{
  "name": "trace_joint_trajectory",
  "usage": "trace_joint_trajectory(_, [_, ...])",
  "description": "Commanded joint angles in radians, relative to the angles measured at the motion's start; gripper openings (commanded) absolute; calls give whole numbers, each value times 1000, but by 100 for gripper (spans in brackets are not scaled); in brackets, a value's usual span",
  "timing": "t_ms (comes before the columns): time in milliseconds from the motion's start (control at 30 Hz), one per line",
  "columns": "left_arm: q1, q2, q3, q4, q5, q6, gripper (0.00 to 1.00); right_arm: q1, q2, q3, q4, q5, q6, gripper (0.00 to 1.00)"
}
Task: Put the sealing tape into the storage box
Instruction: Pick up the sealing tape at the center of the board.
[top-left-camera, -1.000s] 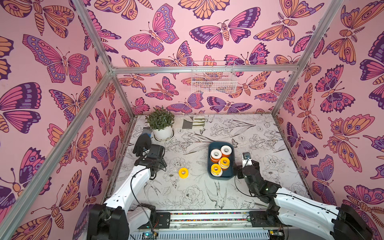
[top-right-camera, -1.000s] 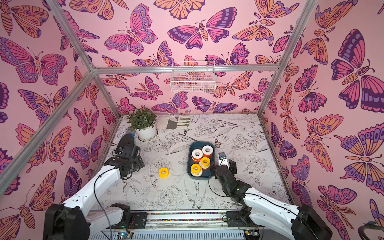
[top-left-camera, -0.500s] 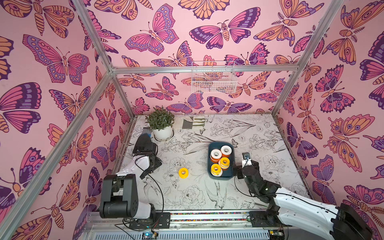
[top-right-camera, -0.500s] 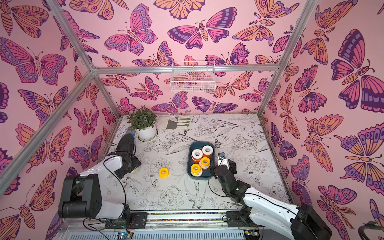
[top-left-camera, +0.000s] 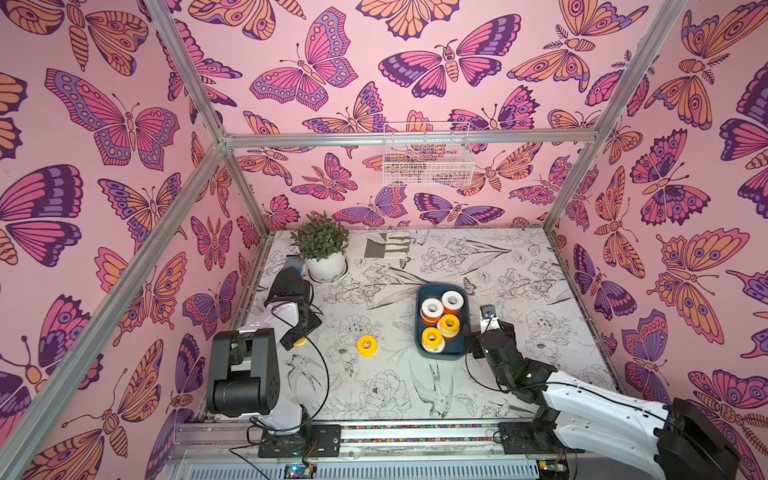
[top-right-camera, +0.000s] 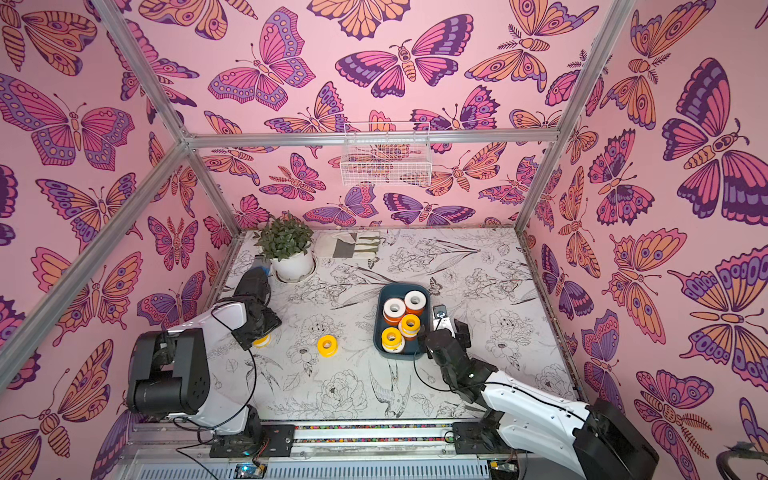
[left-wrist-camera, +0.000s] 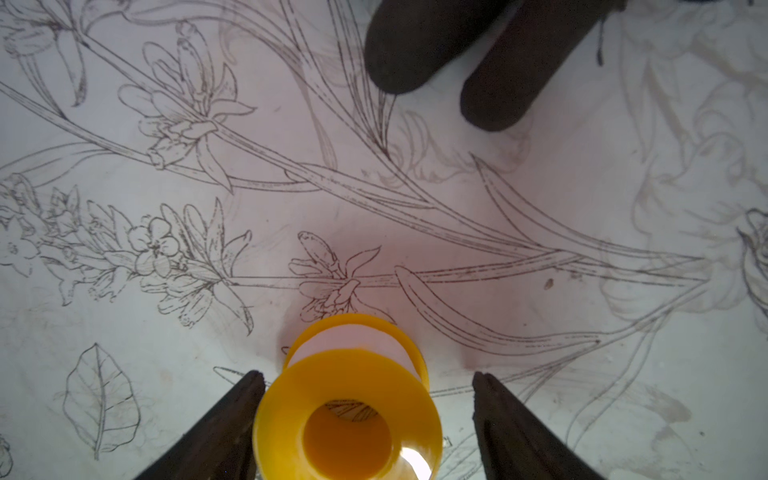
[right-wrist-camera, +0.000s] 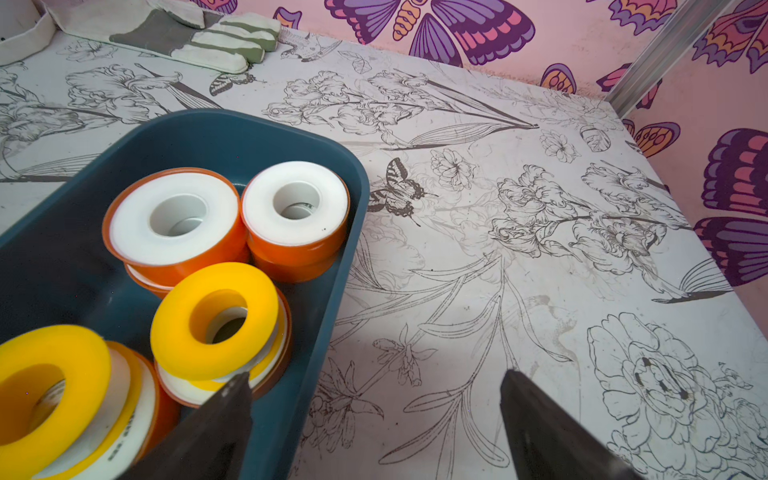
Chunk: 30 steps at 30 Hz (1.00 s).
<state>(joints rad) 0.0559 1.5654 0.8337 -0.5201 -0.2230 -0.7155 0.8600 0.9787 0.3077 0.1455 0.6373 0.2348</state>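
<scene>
No legible text, brand, number or sign found on any surface inspected; the sole marking noted is a short line of dark print (right-wrist-camera: 119, 448) on the white tape of a yellow-capped roll (right-wrist-camera: 79, 353) in the box (right-wrist-camera: 232, 137), too blurred to read.

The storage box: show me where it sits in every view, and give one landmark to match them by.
Top view: storage box below and right of picture centre, beside the right tool.
Top view: same place, almost straight below picture centre.
Left wrist: not in it.
Right wrist: close up, beside the right tool.
Landmark: the striped glove lying beyond the storage box.
</scene>
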Motion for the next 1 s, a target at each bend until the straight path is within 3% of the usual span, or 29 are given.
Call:
trace_joint_trajectory(0, [15,21,18,-4,15,15,77,3,6,34,-18,-11,-6,96])
trace_joint_trajectory(433, [16,50,26,-16,100,45,62,3,0,31,-18,4,-2,96])
trace_joint_trajectory(667, [4,-8,35,-27,183,65,55,3,6,34,-19,4,-2,96])
trace_joint_trajectory(967, [-169,-144,73,-74,237,80,53,3,10,33,-12,10,3,96])
